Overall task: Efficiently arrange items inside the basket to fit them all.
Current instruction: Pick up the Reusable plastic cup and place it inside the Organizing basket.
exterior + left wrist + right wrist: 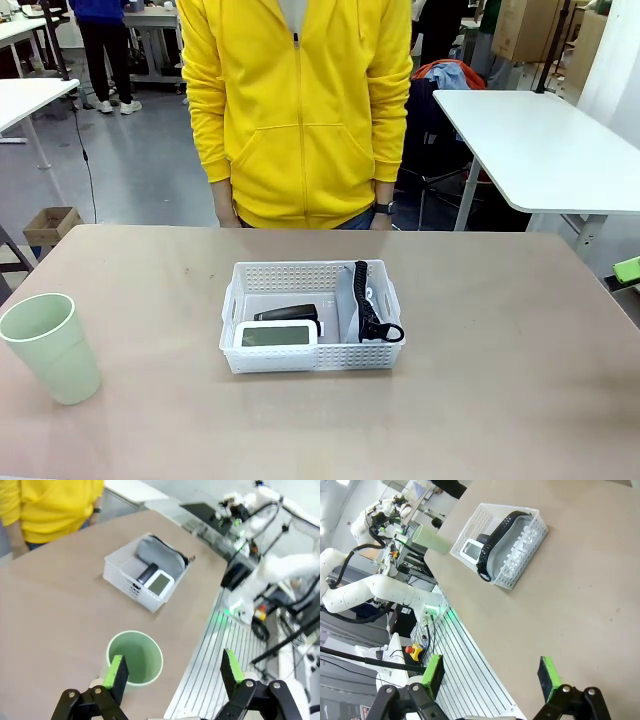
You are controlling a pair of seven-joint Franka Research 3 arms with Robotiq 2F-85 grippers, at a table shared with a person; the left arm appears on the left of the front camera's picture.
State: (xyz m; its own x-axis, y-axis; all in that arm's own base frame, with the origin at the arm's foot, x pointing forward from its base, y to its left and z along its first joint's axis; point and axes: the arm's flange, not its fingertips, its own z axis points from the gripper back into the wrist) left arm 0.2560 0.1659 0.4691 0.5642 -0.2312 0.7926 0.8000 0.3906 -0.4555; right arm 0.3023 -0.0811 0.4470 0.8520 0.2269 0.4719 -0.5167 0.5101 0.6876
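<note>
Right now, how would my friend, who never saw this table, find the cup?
Start at the brown table with the white basket in its middle. Look toward the robot's left, near the table's near corner, where the pale green cup stands upright alone. It is the only round, green thing on the table, and the only item outside the basket.

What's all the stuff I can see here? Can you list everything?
basket: one, white, middle of the table
pouch: one, grey with black strap, on edge in the basket's right side
screen device: one, white, basket's near left part
stapler: one, black, in the basket behind the screen device
cup: one, pale green, upright on the table, left of the basket
table: one, light brown, under everything
person: one, yellow hoodie, far side of the table
left gripper: one, black with green pads, open near the cup
right gripper: one, black with green pads, open over the table
</note>
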